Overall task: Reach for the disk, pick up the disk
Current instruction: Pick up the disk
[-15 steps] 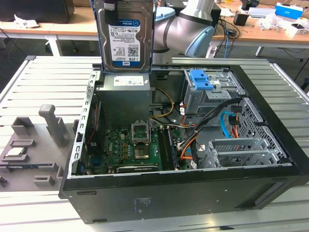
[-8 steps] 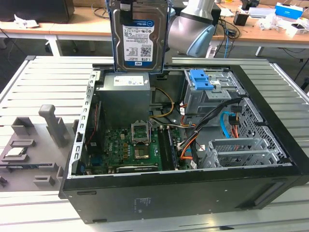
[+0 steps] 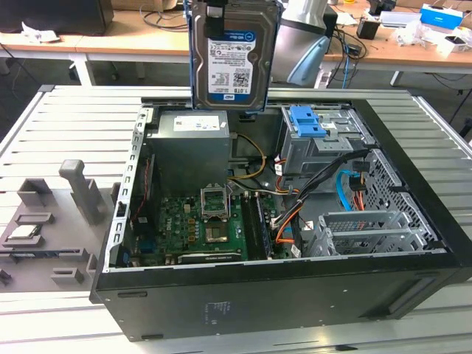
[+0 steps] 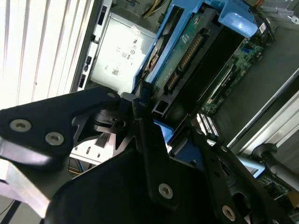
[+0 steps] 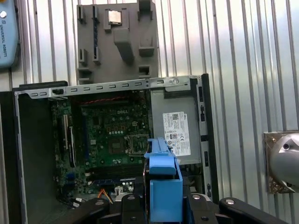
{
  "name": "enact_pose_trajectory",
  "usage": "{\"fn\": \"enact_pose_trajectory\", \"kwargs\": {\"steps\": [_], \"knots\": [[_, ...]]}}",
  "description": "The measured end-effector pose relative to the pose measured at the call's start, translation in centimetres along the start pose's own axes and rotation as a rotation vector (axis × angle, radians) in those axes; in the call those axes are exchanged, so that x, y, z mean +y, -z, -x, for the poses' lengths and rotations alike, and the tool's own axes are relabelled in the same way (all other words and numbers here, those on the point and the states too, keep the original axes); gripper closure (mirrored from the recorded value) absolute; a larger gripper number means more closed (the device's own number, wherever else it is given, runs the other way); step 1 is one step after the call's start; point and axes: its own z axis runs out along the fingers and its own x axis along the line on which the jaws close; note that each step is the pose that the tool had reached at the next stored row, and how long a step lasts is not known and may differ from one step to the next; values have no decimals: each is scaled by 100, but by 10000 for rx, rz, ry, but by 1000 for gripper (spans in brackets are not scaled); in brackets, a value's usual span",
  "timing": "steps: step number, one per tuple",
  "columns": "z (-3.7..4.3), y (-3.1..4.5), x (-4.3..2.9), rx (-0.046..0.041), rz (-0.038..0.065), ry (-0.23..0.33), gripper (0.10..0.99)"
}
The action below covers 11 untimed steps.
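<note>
The gripper (image 4: 163, 114) is matte black, built of flat angular links (image 4: 60, 112) fastened with round silver screws (image 4: 54, 137). The arm (image 3: 299, 11) is rounded silver-grey metal with a light blue joint cap (image 3: 310, 53).

A wide worktable (image 3: 66, 118) of ribbed, silver-grey metal slats spans the foreground. Behind it runs a long wooden desk (image 3: 125, 43) on white legs, strewn with loose cables (image 3: 158, 16) and small white and blue boxes (image 3: 441, 16). The floor (image 3: 18, 88) beneath the desk is dark. Bright light glares off the slats in the second wrist view.
</note>
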Motion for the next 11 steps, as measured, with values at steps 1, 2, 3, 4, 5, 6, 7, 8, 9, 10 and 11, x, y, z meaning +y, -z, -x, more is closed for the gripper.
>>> {"fn": "enact_pose_trajectory", "kwargs": {"steps": [1, 2, 3, 4, 5, 6, 7, 8, 9, 10, 11], "knots": [[3, 2, -34, 1, 0, -2, 722], [5, 3, -63, 0, 1, -2, 722], [7, 4, -89, 1, 0, -2, 722], [9, 5, -116, 1, 1, -1, 722], [13, 6, -156, 0, 0, -2, 722], [14, 7, -179, 0, 0, -2, 722], [16, 8, -205, 1, 0, -2, 722], [19, 10, -240, 1, 1, -1, 722], [21, 11, -268, 0, 0, -2, 722], [25, 12, -312, 0, 0, -3, 722], [29, 14, -360, 0, 0, -1, 722]]}}
